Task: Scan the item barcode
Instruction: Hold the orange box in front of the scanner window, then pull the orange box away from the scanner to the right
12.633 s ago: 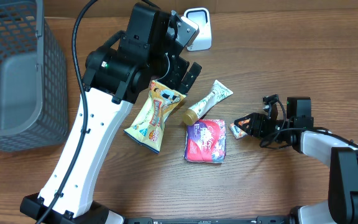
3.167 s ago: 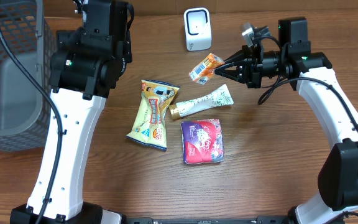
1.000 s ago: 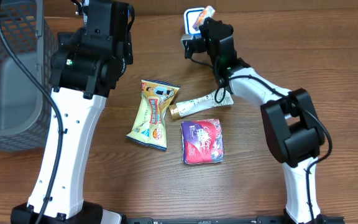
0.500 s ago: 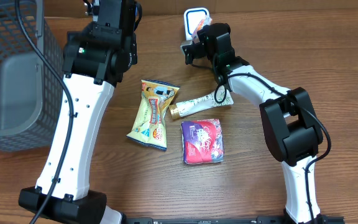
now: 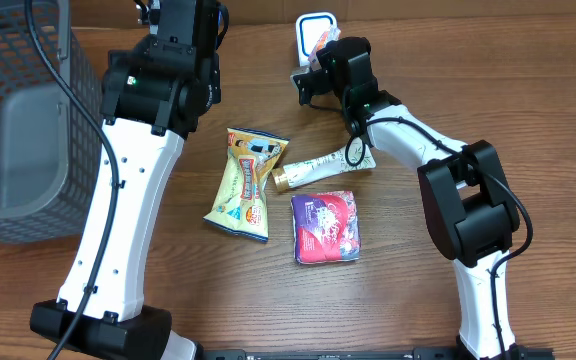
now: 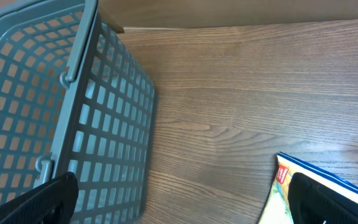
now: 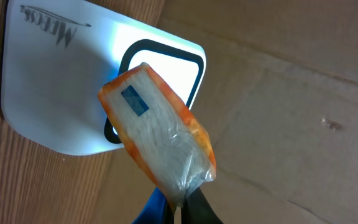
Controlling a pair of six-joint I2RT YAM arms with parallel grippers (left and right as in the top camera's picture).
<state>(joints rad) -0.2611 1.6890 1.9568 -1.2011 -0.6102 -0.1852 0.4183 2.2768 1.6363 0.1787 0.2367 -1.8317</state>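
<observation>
Right hand was shut tight on the orange packet just before the scanner, and probably needed to hold it steady.

Orange packet hides part of the scanner window; basket cropped (left edge).
</observation>
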